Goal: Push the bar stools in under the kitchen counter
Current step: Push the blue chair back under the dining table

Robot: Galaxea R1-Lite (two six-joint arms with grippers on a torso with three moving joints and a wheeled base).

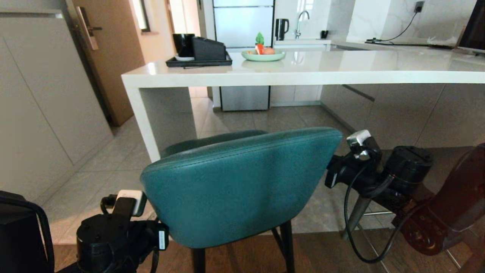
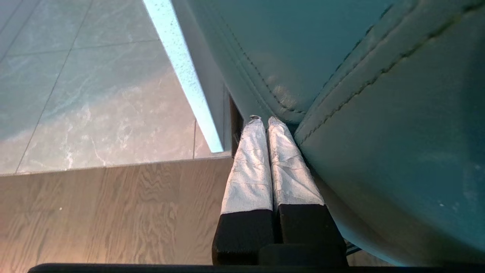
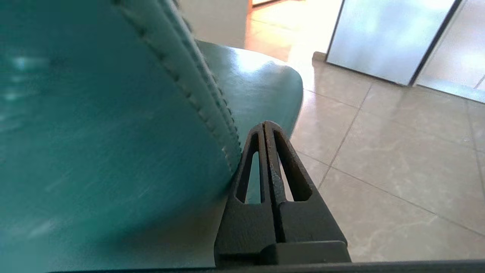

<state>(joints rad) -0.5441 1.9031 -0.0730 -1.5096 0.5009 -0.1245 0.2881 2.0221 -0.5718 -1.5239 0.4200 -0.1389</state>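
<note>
A teal bar stool [image 1: 235, 185] stands just before me, its rounded back toward me and its seat front near the kitchen counter [image 1: 303, 72], a thick white slab with a white end panel [image 1: 151, 117]. My left gripper [image 2: 264, 120] is shut, its taped fingers lying along the stool's back [image 2: 379, 132] at its lower left edge. Against the back's right edge [image 3: 94, 113] rests my right gripper [image 3: 265, 125], also shut and holding nothing. Behind the right arm [image 1: 363, 167] show a grey leg [image 1: 358, 214] and a metal footrest of a second stool.
Grey wall cabinets [image 1: 45, 106] run along the left. On the counter sit a black tray with a mug and a black box and a green plate of fruit [image 1: 263, 56]. Wood floor [image 2: 113, 212] gives way to tile [image 1: 265, 117] under the counter.
</note>
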